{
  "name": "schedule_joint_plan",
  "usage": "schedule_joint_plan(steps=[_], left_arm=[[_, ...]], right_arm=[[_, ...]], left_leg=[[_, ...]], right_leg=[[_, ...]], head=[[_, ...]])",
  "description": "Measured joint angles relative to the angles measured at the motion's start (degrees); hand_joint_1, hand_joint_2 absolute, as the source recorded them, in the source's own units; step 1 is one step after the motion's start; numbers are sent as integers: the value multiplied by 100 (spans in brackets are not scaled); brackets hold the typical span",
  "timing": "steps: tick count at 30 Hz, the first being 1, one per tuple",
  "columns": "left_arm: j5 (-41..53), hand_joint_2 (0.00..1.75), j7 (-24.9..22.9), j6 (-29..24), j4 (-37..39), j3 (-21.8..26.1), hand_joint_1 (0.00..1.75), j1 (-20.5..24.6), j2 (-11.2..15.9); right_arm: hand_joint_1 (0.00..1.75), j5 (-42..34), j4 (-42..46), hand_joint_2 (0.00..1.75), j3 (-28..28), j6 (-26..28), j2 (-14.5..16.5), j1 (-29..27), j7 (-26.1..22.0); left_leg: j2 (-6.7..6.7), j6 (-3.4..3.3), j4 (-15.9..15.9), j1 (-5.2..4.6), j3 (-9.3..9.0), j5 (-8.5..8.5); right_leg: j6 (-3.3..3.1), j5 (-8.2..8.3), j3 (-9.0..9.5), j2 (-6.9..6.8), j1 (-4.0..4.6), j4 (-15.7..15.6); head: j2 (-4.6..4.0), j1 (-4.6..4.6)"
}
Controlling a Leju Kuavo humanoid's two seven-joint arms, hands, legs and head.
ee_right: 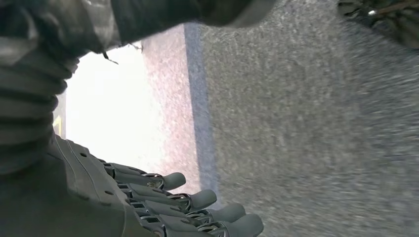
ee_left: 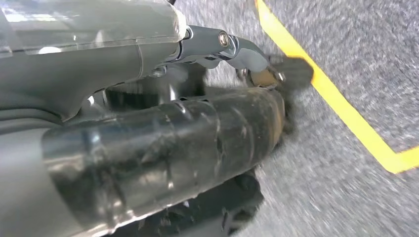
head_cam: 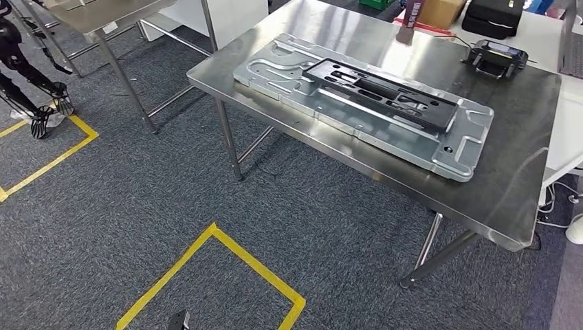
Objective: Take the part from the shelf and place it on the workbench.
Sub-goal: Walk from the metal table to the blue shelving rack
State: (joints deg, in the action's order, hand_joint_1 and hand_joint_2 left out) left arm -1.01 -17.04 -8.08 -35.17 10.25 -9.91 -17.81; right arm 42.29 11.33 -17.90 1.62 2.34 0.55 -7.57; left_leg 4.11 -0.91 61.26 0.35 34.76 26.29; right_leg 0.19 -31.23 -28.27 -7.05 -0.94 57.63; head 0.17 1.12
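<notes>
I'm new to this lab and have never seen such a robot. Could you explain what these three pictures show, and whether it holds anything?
They come from a walking humanoid robot. The wide picture is its head camera, looking down at a steel workbench on grey carpet. On it lies a large flat silver metal plate with a black frame on top. The other two are wrist cameras aimed at the floor: the left hand beside yellow floor tape, and the right hand, fingers extended, holding nothing. Whether the left holds anything is unclear.

Part (head_cam: 364, 103) lying flat on the workbench (head_cam: 509, 185); floor tape outline (head_cam: 227, 275) before the workbench, second table (head_cam: 103, 14) to its left
</notes>
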Motion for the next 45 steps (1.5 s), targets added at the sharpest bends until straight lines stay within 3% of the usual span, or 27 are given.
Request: schedule_joint_plan(steps=[2, 4, 6, 8, 10, 11, 12, 13, 15, 17, 19, 21, 23, 25, 26, 27, 30, 32, 34, 35, 37, 38, 40, 41, 42, 43, 45], left_arm=[[-32, 0, 47, -1, -5, -25, 0, -4, 1], [-54, 0, 80, -7, -7, -38, 0, -12, 0], [-66, 0, 92, -15, -8, -45, 0, -7, -4], [-70, 0, 96, -18, -10, -52, 0, -2, -5], [-73, 0, 96, -18, -10, -54, 0, -4, -5], [-74, 0, 95, -18, -10, -54, 0, -5, -4], [-74, 0, 95, -18, -10, -54, 0, -5, -4], [-74, 0, 95, -18, -10, -54, 0, -5, -4], [-72, 0, 98, -21, -11, -57, 0, -3, -6], [-49, 0, 106, -27, -12, -61, 0, -5, -7], [18, 0, 106, -31, -12, -63, 0, -10, -3], [133, 0, 87, -40, -13, -64, 0, -5, 4], [262, 0, 46, -48, -13, -67, 0, 1, 8], [290, 0, -9, -11, -13, -67, 0, 0, 9], [251, 0, -29, 15, -13, -67, 0, 0, 9], [186, 0, -38, 38, -12, -68, 0, 1, 9], [-16, 0, 23, 50, -8, -78, 0, 8, 8], [-96, 0, 94, 39, 3, -90, 0, 13, 7], [-106, 0, 129, 27, 16, -97, 0, 11, 7], [-98, 0, 134, 27, 21, -98, 0, 12, 5], [-71, 0, 131, 34, 25, -98, 0, 17, 3], [-65, 0, 126, 39, 27, -98, 0, 18, 2], [-60, 0, 119, 45, 31, -98, 0, 18, 2], [-58, 0, 114, 45, 33, -98, 0, 18, 2], [-53, 0, 109, 45, 34, -98, 0, 18, 2], [-40, 0, 97, 45, 35, -98, 0, 19, 2], [31, 0, 57, 77, 38, -98, 0, 21, -3]], right_arm=[[0, -11, -3, 0, -51, -69, 32, 14, -31], [0, -21, -4, 0, -83, -89, 68, 48, -43], [0, -26, -5, 0, -93, -90, 95, 60, -59], [0, -28, -11, 0, -106, -90, 103, 43, -69], [0, -28, -20, 0, -120, -90, 104, 21, -69], [0, -28, -22, 0, -125, -90, 104, 14, -69], [0, -28, -24, 0, -127, -90, 104, 11, -69], [0, -28, -25, 0, -130, -90, 104, 12, -69], [0, -28, -32, 0, -138, -95, 100, 8, -69], [0, -28, -42, 0, -165, -136, 98, 10, -73], [0, -20, -44, 0, -200, -195, 121, 36, -61], [0, 13, -44, 0, -220, -237, 150, 44, -15], [0, 72, -46, 0, -228, -272, 164, 27, 32], [0, 151, -48, 0, -235, -301, 181, 18, 45], [0, 193, -49, 0, -236, -315, 195, 21, 35], [0, 235, -49, 0, -237, -331, 212, 26, 14], [0, 327, -48, 0, -239, -347, 268, 37, -87], [0, 381, -48, 0, -251, -319, 280, 43, -134], [0, 431, -46, 0, -265, -281, 287, 59, -150], [0, 453, -45, 0, -270, -266, 291, 65, -154], [0, 485, -44, 0, -298, -257, 297, 60, -154], [0, 494, -45, 0, -321, -256, 295, 52, -154], [0, 499, -46, 0, -363, -256, 291, 29, -153], [0, 501, -46, 0, -376, -255, 289, 19, -151], [0, 504, -46, 0, -385, -254, 288, 14, -150], [0, 510, -46, 0, -394, -254, 289, 14, -149], [0, 549, -47, 0, -418, -254, 287, 9, -151]], left_leg=[[115, -49, -214, -76, -97, 33], [-38, -103, -272, -69, -87, 14], [-199, -179, -346, -40, -108, -29], [-365, -229, -371, -39, -112, -51], [-568, -247, -353, -63, -107, -50], [-673, -251, -338, -75, -108, -46], [-775, -253, -318, -84, -112, -40], [-869, -251, -299, -89, -117, -32], [-1029, -232, -267, -91, -101, -26], [-1165, -181, -257, -62, -51, -48], [-1279, -108, -273, -44, -15, -77], [-1040, -44, -126, -72, 58, 32], [-626, 21, 464, -58, 333, 358], [-477, 92, 1116, 12, 664, 608], [-455, 125, 1210, 45, 714, 590], [-427, 153, 1070, 75, 639, 465], [-160, 170, 11, 81, 53, 28], [-74, 105, -257, 31, -90, 17], [-195, 16, -275, 12, -81, 5], [-255, -25, -303, 15, -85, -8], [-371, -105, -357, 34, -103, -41], [-432, -131, -365, 26, -104, -47], [-580, -163, -360, -2, -102, -46], [-665, -171, -351, -18, -104, -43], [-755, -176, -338, -33, -108, -39], [-846, -177, -323, -46, -114, -34], [-1012, -171, -290, -64, -114, -23]], right_leg=[[56, -20, 24, -134, 29, -8], [110, -50, 77, -217, 24, -18], [145, -247, 20, 86, -6, 200], [152, -617, -301, 526, -24, 875], [149, -801, -653, 675, -17, 1510], [137, -718, -722, 695, -7, 1561], [114, -516, -683, 722, 4, 1373], [79, -250, -566, 795, 15, 1011], [-2, 87, -331, 1090, 27, 348], [-52, 130, -260, 1249, 47, 129], [-88, 169, -224, 1115, 40, 48], [-137, 221, -135, 944, -3, -77], [-165, 234, -66, 756, -14, -147], [-162, 209, -51, 558, -14, -142], [-148, 191, -46, 467, -21, -132], [-125, 169, -36, 384, -32, -117], [-13, 69, 14, 175, -53, -54], [69, 27, 37, 82, -35, -38], [136, 12, 72, 11, -41, -61], [162, -29, 81, 74, -58, -39], [182, -281, -59, 368, -80, 304], [175, -474, -233, 540, -77, 668], [153, -755, -645, 668, -50, 1430], [136, -741, -774, 683, -34, 1608], [111, -600, -796, 698, -21, 1551], [76, -363, -718, 740, -8, 1278], [-9, 70, -459, 1015, 7, 531]], head=[[0, -8], [0, -16], [0, -26], [0, -39], [0, -40], [0, -40], [0, -40], [0, -40], [0, -35], [0, -33], [0, -37], [0, -11], [0, 25], [0, 36], [0, 37], [0, 37], [0, 36], [0, 25], [0, 16], [0, 13], [0, 6], [0, 1], [0, 0], [0, 0], [0, 1], [0, 1], [0, 3]])
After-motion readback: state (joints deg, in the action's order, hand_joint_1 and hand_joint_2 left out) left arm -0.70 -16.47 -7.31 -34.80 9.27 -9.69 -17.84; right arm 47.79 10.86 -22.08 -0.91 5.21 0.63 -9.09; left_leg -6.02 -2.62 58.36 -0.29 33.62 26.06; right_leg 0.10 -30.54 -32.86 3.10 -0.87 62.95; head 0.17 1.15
